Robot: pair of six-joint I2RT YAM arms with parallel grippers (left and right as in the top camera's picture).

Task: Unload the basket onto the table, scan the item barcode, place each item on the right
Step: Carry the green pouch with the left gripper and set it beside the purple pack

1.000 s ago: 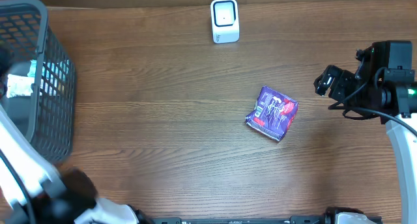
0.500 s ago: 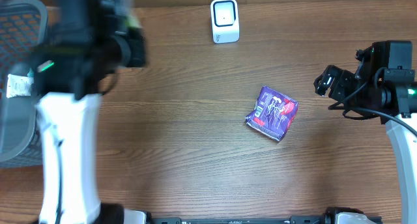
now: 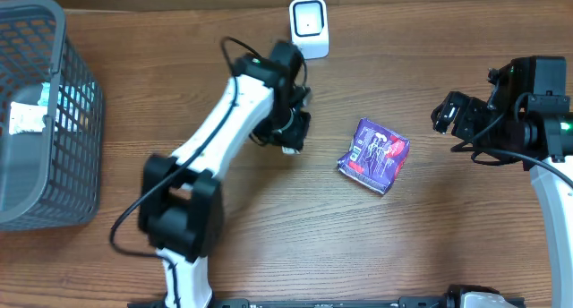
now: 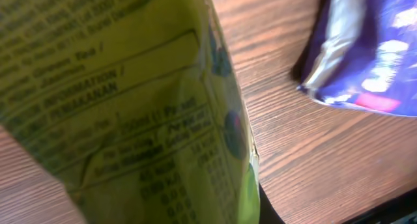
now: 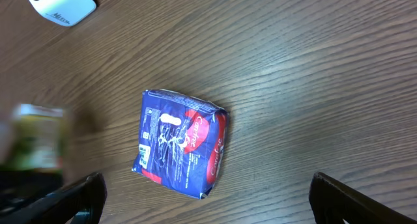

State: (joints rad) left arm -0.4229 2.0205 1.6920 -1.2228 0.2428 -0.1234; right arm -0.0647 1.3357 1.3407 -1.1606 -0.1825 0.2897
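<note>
A yellow-green packet (image 4: 130, 113) with printed text fills the left wrist view, and my left gripper (image 3: 291, 132) is shut on it. It hangs over the table's middle, just below the white barcode scanner (image 3: 309, 28). In the right wrist view the packet (image 5: 36, 146) is a blur at the left edge. A purple packet (image 3: 374, 154) lies flat on the wood to the right of it. My right gripper (image 3: 445, 112) stands open at the right, apart from the purple packet (image 5: 179, 142), with nothing between its fingers (image 5: 78, 195).
A grey mesh basket (image 3: 76, 84) stands at the far left with a white item (image 3: 27, 118) inside. The scanner (image 5: 58, 4) also shows at the top left of the right wrist view. The table is brown wood.
My left arm has swung from the basket at the left to the table's middle, carrying the yellow-green packet. The right arm and purple packet have not moved.
</note>
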